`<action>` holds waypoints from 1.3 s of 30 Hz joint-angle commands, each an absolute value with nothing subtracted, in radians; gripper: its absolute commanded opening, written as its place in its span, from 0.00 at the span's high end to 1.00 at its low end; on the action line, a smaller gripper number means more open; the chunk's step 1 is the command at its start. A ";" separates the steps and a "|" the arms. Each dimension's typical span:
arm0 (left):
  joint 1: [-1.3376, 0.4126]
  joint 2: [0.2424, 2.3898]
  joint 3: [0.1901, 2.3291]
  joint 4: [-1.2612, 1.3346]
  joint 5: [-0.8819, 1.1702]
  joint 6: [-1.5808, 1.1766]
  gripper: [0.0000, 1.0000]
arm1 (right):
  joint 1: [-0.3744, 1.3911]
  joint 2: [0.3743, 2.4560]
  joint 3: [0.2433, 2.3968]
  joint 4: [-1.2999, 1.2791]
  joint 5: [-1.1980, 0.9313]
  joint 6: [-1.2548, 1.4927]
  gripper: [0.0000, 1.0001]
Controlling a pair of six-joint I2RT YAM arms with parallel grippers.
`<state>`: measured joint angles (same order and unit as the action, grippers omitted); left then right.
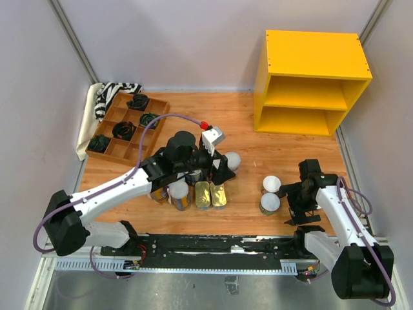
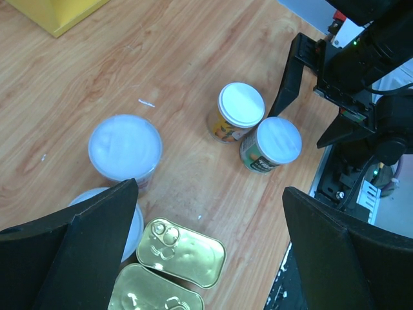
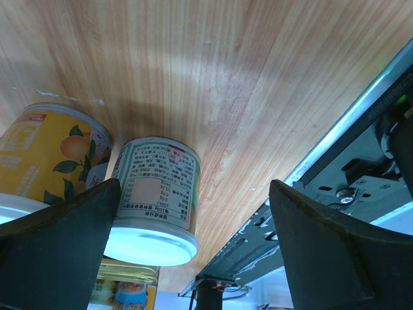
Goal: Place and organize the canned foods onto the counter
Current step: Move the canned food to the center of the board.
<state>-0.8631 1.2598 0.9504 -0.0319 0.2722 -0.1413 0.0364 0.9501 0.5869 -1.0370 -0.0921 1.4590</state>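
yellow counter [image 1: 313, 55] at far right is bare; the canned foods [image 1: 270, 203] all sit on the table [image 1: 284, 148]; left gripper [image 2: 210, 187] and right gripper [image 3: 193, 184] gape, grasping nothing.

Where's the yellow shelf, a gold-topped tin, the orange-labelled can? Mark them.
yellow shelf [image 1: 314, 53], top external view, flat top
gold-topped tin [image 2: 184, 252], left wrist view, lid
orange-labelled can [image 3: 45, 155], right wrist view, label

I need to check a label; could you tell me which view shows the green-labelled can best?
The right wrist view: the green-labelled can is close up, printed panel facing the camera. The left wrist view shows mostly its white lid and a strip of label; the top external view the lid and a thin strip of label.
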 commanded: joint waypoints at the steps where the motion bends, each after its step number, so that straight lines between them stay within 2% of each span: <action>1: -0.852 1.221 0.938 -0.001 0.304 -0.180 0.00 | 0.046 0.965 0.588 -1.052 -0.131 1.532 0.01; 19: -0.830 1.186 0.927 -0.024 0.348 -0.203 0.00 | 0.237 1.132 0.610 -0.889 -0.178 1.705 0.00; 24: -0.827 1.169 0.926 -0.033 0.343 -0.211 0.00 | 0.346 1.182 0.614 -0.757 -0.185 1.785 0.25; 27: -0.827 1.157 0.926 -0.050 0.336 -0.213 0.00 | 0.387 1.226 0.642 -0.715 -0.181 1.805 0.36; 33: -0.824 1.141 0.926 -0.069 0.325 -0.213 0.00 | 0.469 1.358 0.731 -0.600 -0.199 1.827 0.44; 39: -0.824 1.128 0.928 -0.086 0.317 -0.219 0.00 | 0.533 1.510 0.866 -0.563 -0.213 1.818 0.44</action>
